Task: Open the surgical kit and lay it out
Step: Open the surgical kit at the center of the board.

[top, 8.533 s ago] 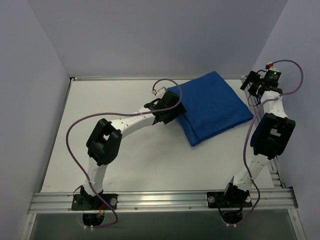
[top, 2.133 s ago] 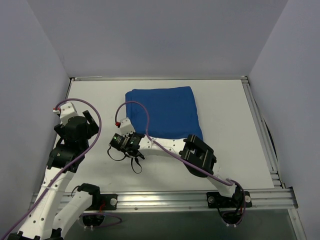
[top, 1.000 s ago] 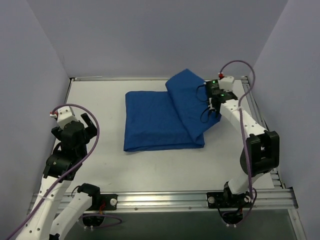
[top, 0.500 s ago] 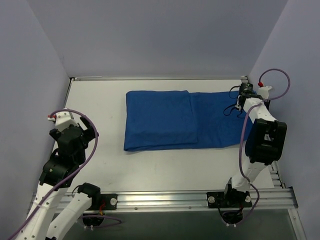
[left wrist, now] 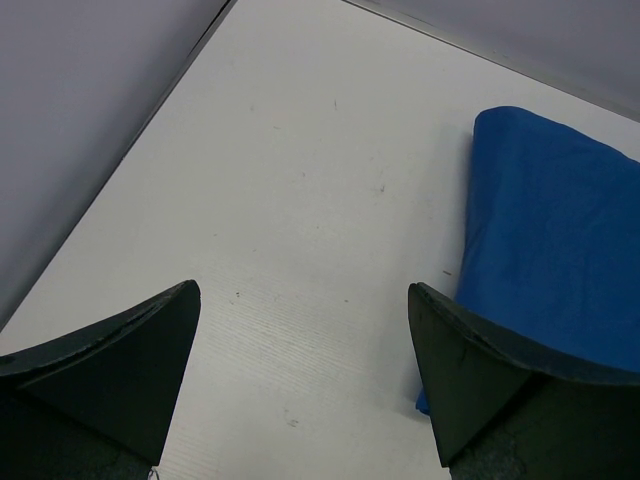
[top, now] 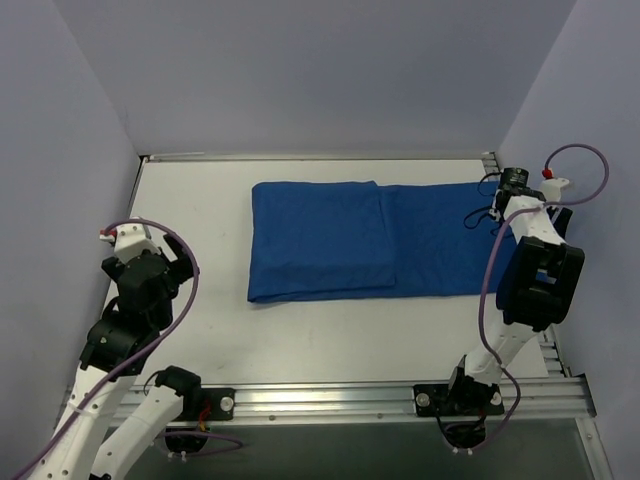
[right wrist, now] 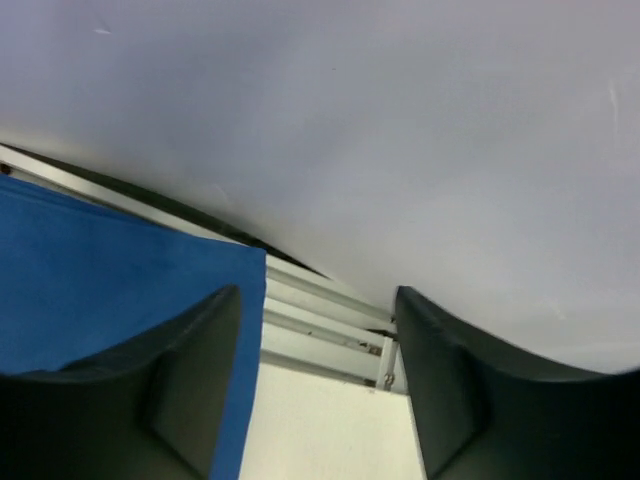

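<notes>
White bench (top: pixel 300 340) carries the royal-blue cloth wrap (top: pixel 330 240) across its far half, long axis running left to right, parallel to the far edge. The wrap's right portion lies flat as a thin single flap reaching almost to the right edge. Its left portion is a thicker folded block, well apart from the left edge. No tray or instruments show; whatever the wrap holds is hidden under those folds.

The next fold to open is probably on that thick block, and the left arm is the nearer one. The block lies ahead and to the right of the left gripper (left wrist: pixel 300 300), which hovers near the left edge with jaws spread wide, holding and touching nothing. In the left wrist view the block's near-left corner sits just by the right-hand finger (left wrist: pixel 480 380).

The right gripper (right wrist: pixel 315 295) is over the far-right corner, beside the flap's end, its jaws parted with nothing between them.
</notes>
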`<state>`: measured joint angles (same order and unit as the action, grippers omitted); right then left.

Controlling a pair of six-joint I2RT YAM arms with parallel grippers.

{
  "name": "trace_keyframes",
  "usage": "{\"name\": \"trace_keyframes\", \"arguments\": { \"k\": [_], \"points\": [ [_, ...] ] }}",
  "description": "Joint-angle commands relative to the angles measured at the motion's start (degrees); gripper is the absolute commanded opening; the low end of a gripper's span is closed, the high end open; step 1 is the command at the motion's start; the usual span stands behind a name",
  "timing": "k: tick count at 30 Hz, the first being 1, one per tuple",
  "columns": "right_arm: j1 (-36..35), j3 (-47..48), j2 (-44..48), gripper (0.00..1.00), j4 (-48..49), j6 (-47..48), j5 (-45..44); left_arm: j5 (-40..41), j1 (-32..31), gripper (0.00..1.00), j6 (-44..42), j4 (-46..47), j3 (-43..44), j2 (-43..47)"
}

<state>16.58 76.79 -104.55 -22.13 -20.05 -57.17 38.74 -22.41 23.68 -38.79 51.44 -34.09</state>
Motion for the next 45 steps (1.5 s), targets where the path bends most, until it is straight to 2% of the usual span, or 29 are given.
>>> {"name": "trace_keyframes", "arguments": {
  "k": [1,3,4,6,7,11,15,18,19,21,22,24,29,33,40,42,45],
  "points": [
    [-0.2,3.6,2.8,0.61,-4.8,-4.0,0.6,-0.8,-0.1,0.94,-0.6,2.0,0.5,-1.6],
    [-1.1,3.7,5.8,0.66,-5.8,-5.0,4.3,-1.6,-0.1,0.94,-0.6,2.0,0.6,-2.5],
    [-1.7,3.4,7.3,0.72,-5.4,-4.7,6.2,-2.6,-0.1,0.94,-0.7,2.0,0.7,-3.3],
    [-4.3,2.5,11.6,0.79,-4.3,-4.3,9.8,-3.8,0.0,0.94,-0.8,2.4,0.9,-5.0],
    [-5.2,1.7,13.1,0.86,-4.0,-4.5,12.8,-5.1,-0.1,0.94,-0.9,2.5,1.1,-5.7],
    [-8.7,0.0,20.3,0.99,-2.4,-5.3,25.2,-9.8,-0.1,0.94,0.0,1.7,3.7,-10.2],
    [-9.8,-0.9,28.9,1.00,-0.1,-4.4,37.8,-12.5,-1.7,0.94,2.1,-0.1,6.7,-16.7],
    [-10.2,-2.2,34.2,1.00,1.1,-4.7,44.9,-9.2,-7.3,0.94,4.4,-1.6,10.1,-22.6],
    [-10.4,-2.6,35.5,1.00,1.6,-4.7,46.6,-7.8,-11.7,0.94,5.1,-1.9,11.1,-24.3],
    [-10.6,-4.3,39.1,1.00,2.3,-5.0,51.1,-3.4,-16.5,0.94,7.0,-2.7,14.6,-29.9],
    [-10.7,-5.2,40.6,1.00,4.0,-4.9,52.8,-1.8,-21.3,0.94,7.7,-3.0,15.9,-32.2],
    [-10.8,-6.9,43.8,1.00,4.7,-5.2,56.2,2.1,-25.5,0.94,9.4,-4.1,20.6,-39.0],
    [-11.1,-7.7,49.0,1.00,5.1,-5.8,59.4,8.4,-37.3,0.94,12.1,-8.0,32.6,-55.0],
    [-11.2,-7.8,51.1,1.00,5.3,-5.6,60.6,11.3,-43.1,0.96,12.6,-9.6,45.8,-70.3],
    [-12.4,-7.7,53.0,1.00,4.6,-5.4,61.1,10.8,-47.9,1.00,11.0,-6.7,58.2,-85.0],
    [-12.7,-8.2,53.5,1.00,4.6,-5.7,61.0,11.4,-48.5,0.94,10.2,-5.0,61.1,-88.1],
    [-13.2,-8.6,54.0,1.00,4.4,-6.0,61.0,11.4,-49.4,0.90,9.3,-2.4,64.0,-91.5]
  ]
}}
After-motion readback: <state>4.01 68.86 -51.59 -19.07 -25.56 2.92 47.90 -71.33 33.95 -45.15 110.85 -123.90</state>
